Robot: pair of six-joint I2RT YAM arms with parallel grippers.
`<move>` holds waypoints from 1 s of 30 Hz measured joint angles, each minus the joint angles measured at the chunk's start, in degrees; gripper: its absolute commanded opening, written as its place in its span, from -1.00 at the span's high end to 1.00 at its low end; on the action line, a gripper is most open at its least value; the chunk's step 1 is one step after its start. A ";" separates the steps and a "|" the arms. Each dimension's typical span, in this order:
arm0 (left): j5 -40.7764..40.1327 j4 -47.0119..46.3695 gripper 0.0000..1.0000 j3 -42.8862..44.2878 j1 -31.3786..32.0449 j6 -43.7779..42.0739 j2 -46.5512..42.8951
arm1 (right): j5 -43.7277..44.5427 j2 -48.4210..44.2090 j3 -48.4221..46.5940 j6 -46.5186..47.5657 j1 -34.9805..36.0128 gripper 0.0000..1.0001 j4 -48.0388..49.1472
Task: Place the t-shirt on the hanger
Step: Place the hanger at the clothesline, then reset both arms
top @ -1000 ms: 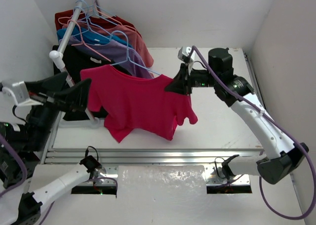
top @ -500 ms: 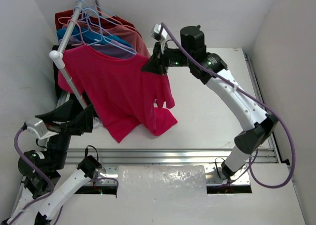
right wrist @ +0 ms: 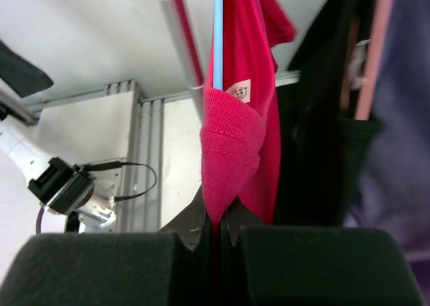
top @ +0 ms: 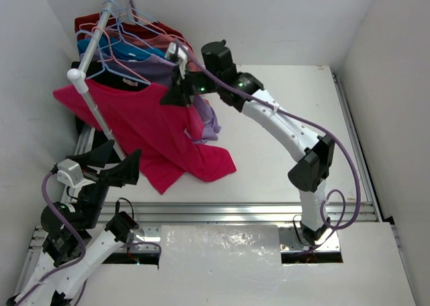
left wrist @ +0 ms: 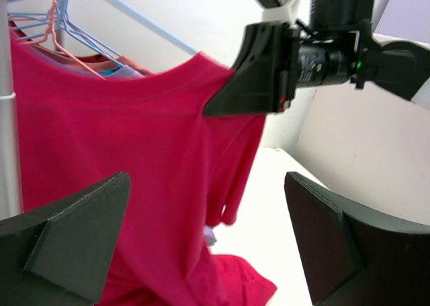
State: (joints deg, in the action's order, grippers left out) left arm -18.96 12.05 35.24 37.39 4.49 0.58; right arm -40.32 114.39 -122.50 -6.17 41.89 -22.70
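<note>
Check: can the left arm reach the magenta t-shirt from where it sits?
Probably yes. The left claw is open and faces the t-shirt with nothing between them; only the rack pole stands close beside.

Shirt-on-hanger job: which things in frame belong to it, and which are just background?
Job:
- t-shirt
- light-blue hanger, running into the collar
- right gripper, shut on the t-shirt
- left gripper, open, holding nothing

Lying about:
- rack rail
- dark red shirt
- teal shirt
- lilac shirt
- black garment
</note>
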 measured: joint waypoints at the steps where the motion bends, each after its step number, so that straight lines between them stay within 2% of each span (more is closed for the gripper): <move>1: 0.17 0.26 -0.93 -0.07 0.00 0.13 0.00 | -0.04 -0.09 1.42 0.02 0.70 1.00 1.07; 14: 0.20 1.16 -0.93 -0.55 0.00 0.35 0.00 | 0.07 -0.17 22.49 -3.80 3.54 1.00 23.58; 17: 0.15 1.14 -0.93 -0.55 0.00 0.35 0.00 | 0.55 -0.17 24.04 -4.46 3.76 1.00 27.17; 23: 0.02 1.16 -0.94 -0.55 0.00 0.35 0.00 | 1.97 0.11 23.15 -4.81 4.02 1.00 27.54; 24: -0.04 1.16 -0.94 -0.55 0.00 0.35 0.00 | 2.27 0.37 22.51 -4.83 4.02 0.87 27.26; 26: -0.13 1.16 -0.94 -0.55 0.00 0.35 0.00 | 2.40 0.57 21.99 -4.90 4.00 0.34 27.23; 27: -0.37 1.18 -0.95 -0.57 0.00 0.35 0.00 | 2.34 0.57 21.99 -4.98 4.00 -0.43 27.36; 28: -0.72 1.20 -0.97 -0.57 0.00 0.39 0.00 | 2.34 0.55 22.10 -5.14 4.00 -0.74 27.63; 30: -2.05 1.42 -0.98 -0.59 0.00 0.63 0.00 | 2.45 0.20 23.10 -4.37 4.00 -0.98 28.52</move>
State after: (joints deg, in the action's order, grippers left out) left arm -21.02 13.47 34.65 37.39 5.13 0.58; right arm -37.87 114.59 -99.39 -10.55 45.89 5.82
